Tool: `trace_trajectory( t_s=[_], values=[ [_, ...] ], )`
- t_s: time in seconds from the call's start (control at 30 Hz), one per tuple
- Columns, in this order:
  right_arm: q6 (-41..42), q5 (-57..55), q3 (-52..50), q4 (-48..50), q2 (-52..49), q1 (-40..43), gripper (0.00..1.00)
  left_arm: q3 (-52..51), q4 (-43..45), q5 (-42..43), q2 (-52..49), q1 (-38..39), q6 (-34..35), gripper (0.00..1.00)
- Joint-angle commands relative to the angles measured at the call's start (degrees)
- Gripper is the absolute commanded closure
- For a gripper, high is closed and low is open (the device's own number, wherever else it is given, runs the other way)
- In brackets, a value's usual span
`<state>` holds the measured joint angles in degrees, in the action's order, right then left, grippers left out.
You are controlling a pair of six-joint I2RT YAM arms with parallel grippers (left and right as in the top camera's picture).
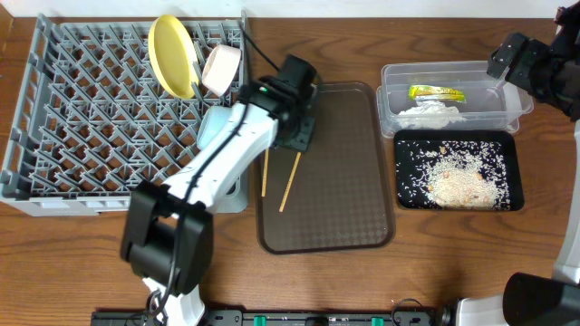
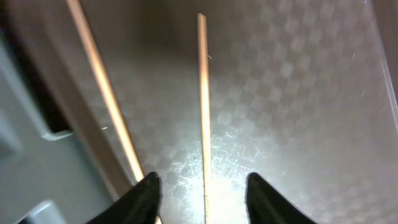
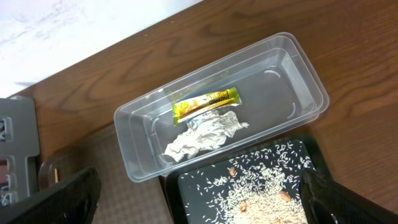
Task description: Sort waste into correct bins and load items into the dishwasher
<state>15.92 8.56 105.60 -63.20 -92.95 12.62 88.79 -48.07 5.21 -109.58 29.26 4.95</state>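
Two thin wooden chopsticks [image 1: 290,181] lie on the brown serving tray [image 1: 344,199]. My left gripper [image 1: 294,136] hangs low over them, open. One chopstick [image 2: 203,93] runs between its fingertips [image 2: 146,193] without being pinched, and the other chopstick [image 2: 102,87] lies just to the left. The grey dish rack [image 1: 91,109] holds a yellow plate [image 1: 172,56] and a pinkish-white bowl [image 1: 220,68]; a light blue bowl [image 1: 216,125] is partly hidden under the left arm. My right gripper [image 3: 202,199] is open wide above the right end of the clear tub.
The clear tub [image 1: 453,95] at the back right holds the yellow-green wrapper [image 3: 205,104] and crumpled white paper [image 3: 202,137]. The black tray [image 1: 408,195] sits just in front of it. The brown tray's raised rim lies between the chopsticks and the rack.
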Motion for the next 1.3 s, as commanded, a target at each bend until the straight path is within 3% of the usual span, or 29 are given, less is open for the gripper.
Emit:
trace_trajectory(
  t_s=[0.0,1.27],
  values=[
    [0.35,0.28,0.57,-0.09,-0.31,-0.11,0.01,0.33,-0.87,-1.42,-3.06,1.55,-2.62,0.48],
    [0.35,0.28,0.57,-0.09,-0.31,-0.15,0.01,0.33,-6.14,1.42,-12.68,2.27,-4.98,0.43]
  ],
)
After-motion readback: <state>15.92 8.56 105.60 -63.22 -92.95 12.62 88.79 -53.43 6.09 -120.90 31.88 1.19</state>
